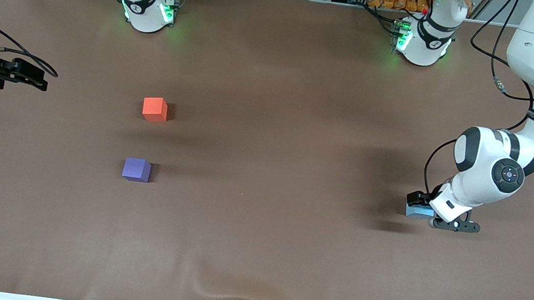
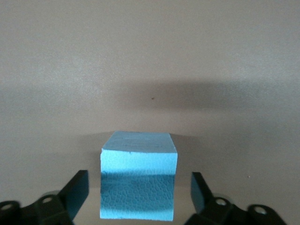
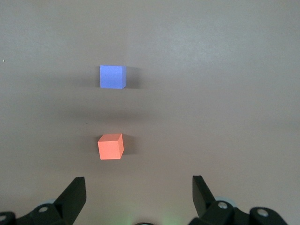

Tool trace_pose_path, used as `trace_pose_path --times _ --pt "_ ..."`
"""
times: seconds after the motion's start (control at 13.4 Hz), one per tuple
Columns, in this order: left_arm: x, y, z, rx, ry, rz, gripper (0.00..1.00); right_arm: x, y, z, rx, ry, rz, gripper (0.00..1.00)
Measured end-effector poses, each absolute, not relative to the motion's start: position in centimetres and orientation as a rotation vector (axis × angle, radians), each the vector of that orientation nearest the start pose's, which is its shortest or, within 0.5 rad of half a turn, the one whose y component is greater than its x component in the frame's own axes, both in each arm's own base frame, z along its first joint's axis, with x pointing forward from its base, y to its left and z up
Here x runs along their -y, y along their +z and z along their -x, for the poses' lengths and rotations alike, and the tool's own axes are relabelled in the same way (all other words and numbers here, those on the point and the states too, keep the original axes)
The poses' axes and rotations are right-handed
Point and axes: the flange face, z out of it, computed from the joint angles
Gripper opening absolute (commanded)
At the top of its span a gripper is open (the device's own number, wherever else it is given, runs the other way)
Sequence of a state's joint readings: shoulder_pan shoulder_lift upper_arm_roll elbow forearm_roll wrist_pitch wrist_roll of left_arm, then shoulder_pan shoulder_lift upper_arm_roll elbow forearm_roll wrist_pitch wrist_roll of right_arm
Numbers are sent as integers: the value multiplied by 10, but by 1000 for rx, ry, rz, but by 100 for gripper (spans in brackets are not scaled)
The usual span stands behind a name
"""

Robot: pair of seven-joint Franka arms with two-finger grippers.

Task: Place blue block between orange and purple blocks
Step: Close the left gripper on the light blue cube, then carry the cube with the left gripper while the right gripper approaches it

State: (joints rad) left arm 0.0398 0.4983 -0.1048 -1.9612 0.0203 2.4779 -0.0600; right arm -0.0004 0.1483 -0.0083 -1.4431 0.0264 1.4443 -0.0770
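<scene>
The blue block (image 1: 417, 210) sits on the table toward the left arm's end. My left gripper (image 1: 421, 203) is lowered around it. In the left wrist view the blue block (image 2: 139, 180) lies between the open fingers (image 2: 75, 192), with a small gap on each side. The orange block (image 1: 155, 109) and the purple block (image 1: 136, 170) sit apart toward the right arm's end, the purple one nearer the front camera. My right gripper (image 1: 31, 77) waits open and empty above the table's edge at that end. Its wrist view shows the orange block (image 3: 110, 146) and the purple block (image 3: 112, 77).
The brown table cover (image 1: 256, 231) has a wrinkle at its near edge. A bare gap about two blocks wide lies between the orange and purple blocks. Both arm bases (image 1: 146, 5) stand along the table's edge farthest from the front camera.
</scene>
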Motion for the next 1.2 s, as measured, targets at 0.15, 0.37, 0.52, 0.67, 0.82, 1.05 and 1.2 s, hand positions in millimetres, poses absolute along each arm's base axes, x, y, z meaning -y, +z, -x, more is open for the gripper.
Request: trace_pose_path --times 0.15,0.37,0.52,0.67,0.82,1.05,1.2 --pt "38 213 -618 -13 -22 3181 32 1 588 -586 109 230 3100 100" --pt "38 209 -618 -14 -17 3181 0 1 584 -587 109 239 3099 100" --pt "39 209 -618 -21 -19 3181 0 1 582 -588 110 241 3099 100" --pt "49 215 -621 -104 -41 3185 0 0 581 -589 111 239 3099 100" --pt "86 232 -626 -215 -90 3188 0 0 581 -589 110 240 3099 100" --pt "163 269 -629 -356 -100 3181 0 0 579 -590 110 243 3098 100" --pt "210 298 -631 -361 -106 3186 0 0 578 -591 110 243 3099 100"
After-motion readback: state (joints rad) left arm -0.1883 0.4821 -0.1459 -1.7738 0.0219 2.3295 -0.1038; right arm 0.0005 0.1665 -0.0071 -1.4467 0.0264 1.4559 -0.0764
